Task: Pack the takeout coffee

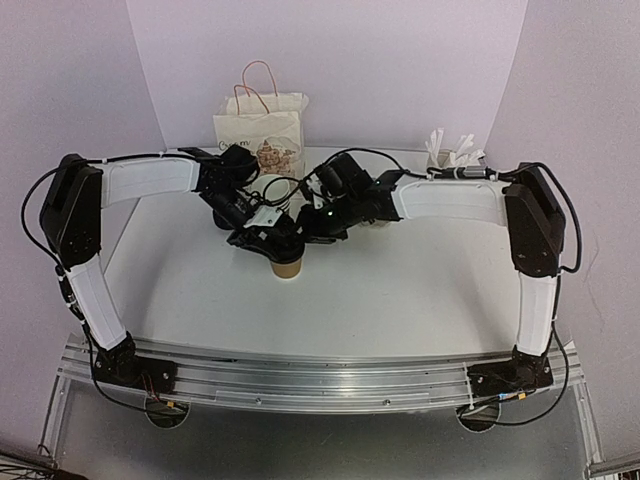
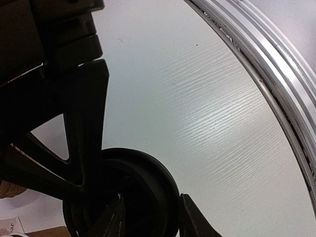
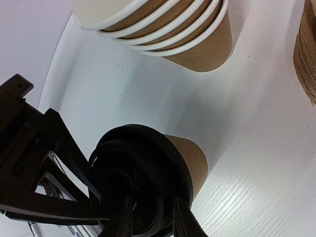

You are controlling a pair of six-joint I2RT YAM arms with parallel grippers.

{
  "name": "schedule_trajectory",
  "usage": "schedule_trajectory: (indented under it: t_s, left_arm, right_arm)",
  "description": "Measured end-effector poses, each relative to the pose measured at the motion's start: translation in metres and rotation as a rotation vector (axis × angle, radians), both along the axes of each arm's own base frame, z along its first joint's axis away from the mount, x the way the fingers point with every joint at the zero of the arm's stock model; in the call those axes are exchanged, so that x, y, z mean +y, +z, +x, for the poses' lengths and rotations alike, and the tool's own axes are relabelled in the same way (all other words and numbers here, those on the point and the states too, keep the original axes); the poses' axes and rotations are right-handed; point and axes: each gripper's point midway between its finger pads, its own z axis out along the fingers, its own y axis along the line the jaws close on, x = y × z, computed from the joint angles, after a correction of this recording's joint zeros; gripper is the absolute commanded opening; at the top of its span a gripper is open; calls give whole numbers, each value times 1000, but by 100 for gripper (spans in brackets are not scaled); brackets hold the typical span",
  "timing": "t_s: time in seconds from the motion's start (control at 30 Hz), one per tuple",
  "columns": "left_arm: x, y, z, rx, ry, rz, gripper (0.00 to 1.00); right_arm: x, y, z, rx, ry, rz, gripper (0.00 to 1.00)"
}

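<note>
Bench (image 1: pixel 400 290): white.
Cup: brown paper cup (image 1: pixel 288 266), black plastic lid (image 3: pixel 148 158).
Your jaws: both astride that lid; grip unclear.

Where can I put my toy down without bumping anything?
The wide bare front of the table is free, between the coffee cup and the metal rail. The back middle is crowded, with the cup stack and paper bag close together.

- Takeout coffee (image 3: pixel 195 155): matt brown paper, smooth black plastic lid (image 3: pixel 143 158).
- Table (image 2: pixel 222 113): white, fine wood-grain texture, slight sheen.
- Rail (image 2: pixel 284 69): ribbed bare metal, shiny.
</note>
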Motion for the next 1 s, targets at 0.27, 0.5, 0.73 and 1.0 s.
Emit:
schedule_trajectory:
  t_s: [0.27,0.5,0.73,1.0]
  left_arm:
    - [2,5,7,19,62,47,42]
    - [1,18,9,33,78,41,48]
    - [5,37,7,18,93,15,54]
    - [25,33,30,44,204,17,69]
  right_arm:
    - [-3,2,-1,-1,15,-48,26]
    - [-4,2,-1,6,17,-61,32]
    - [1,16,1,-22,41,-49,35]
    - [6,27,2,-61,88,-30,58]
